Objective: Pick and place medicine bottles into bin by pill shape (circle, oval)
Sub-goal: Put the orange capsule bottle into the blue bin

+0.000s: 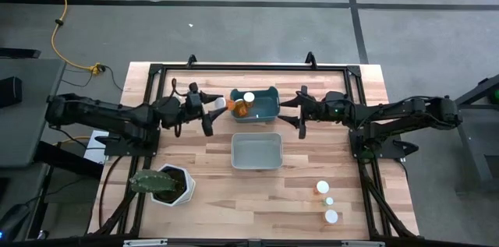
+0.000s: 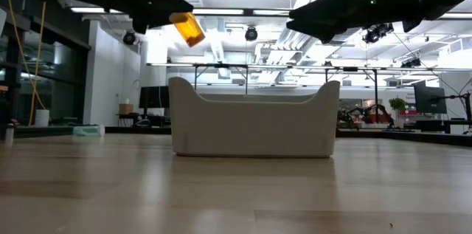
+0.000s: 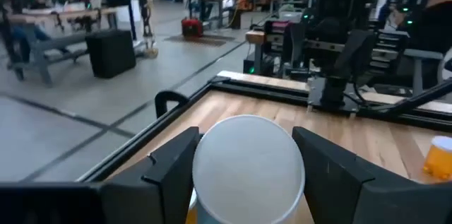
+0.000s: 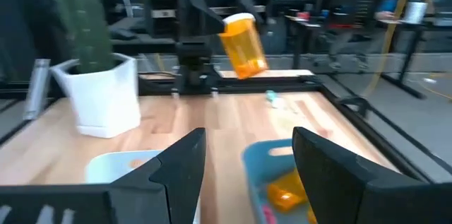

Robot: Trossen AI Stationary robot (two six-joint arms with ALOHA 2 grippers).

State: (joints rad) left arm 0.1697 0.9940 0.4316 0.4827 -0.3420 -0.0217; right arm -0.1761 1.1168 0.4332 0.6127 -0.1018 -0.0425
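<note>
The left pincer (image 1: 216, 107) is clamped on an orange medicine bottle (image 1: 221, 104), holding it in the air just beside the blue bin's (image 1: 272, 103) left wall — not yet over its opening. In the high view the bottle's long axis lies roughly level, pointing toward the bin; the low view shows it tilted, well above the bench (image 1: 210, 177). From the left wrist, its white cap (image 3: 248, 167) sits squarely between the two fingers. So the bin lies straight ahead of this pincer, and a short reach to the right would probably put the bottle above it.

The blue bin already contains at least two other orange bottles, one with a white cap (image 1: 244, 104) showing. The white bin (image 1: 256, 151) stands just in front of it, apparently empty.

The right pincer (image 1: 295, 112) hovers by the blue bin's other side, fingers apart and holding nothing. Three more bottles (image 1: 326, 201) stand near the bench's front right corner, closer to the right arm.

No label or writing can be read on any bottle, so pill shape stays unknown.
</note>
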